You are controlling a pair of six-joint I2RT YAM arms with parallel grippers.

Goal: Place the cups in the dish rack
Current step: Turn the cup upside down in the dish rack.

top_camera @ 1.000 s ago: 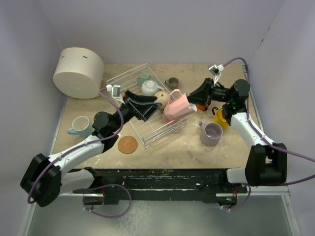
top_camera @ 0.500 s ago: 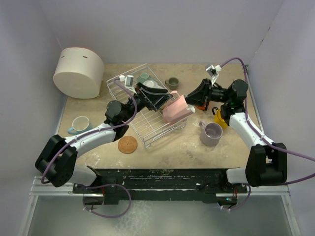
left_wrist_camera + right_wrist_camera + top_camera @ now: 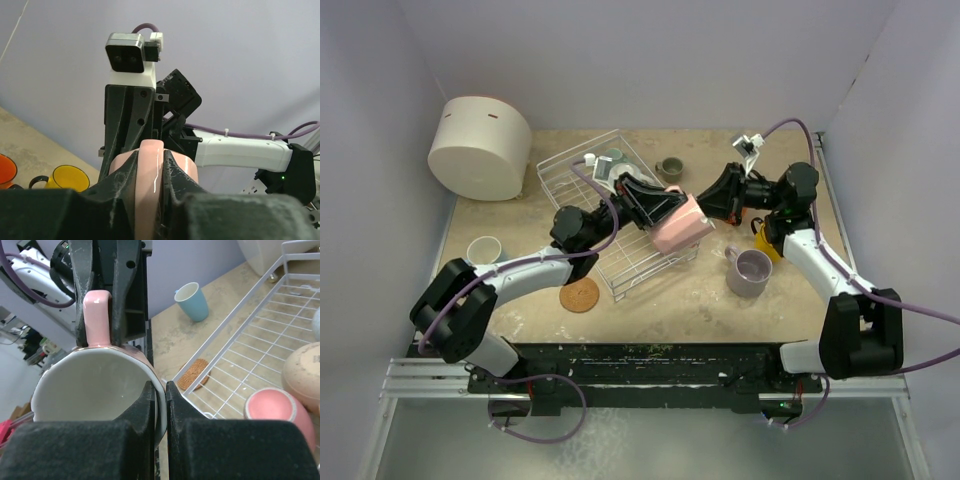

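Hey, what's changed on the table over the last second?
The left gripper swung right across the dish rack to the pink mug and now clamps its handle. The right gripper kept its pinch on the mug's rim, holding it at the rack's right edge. The lilac mug, light blue mug and cork coaster stayed put.

Robot lab test cell: plain walls [image 3: 650,60] boxing a table [image 3: 670,300], 2 cabled arms [image 3: 515,278] on alu rail [image 3: 402,378]
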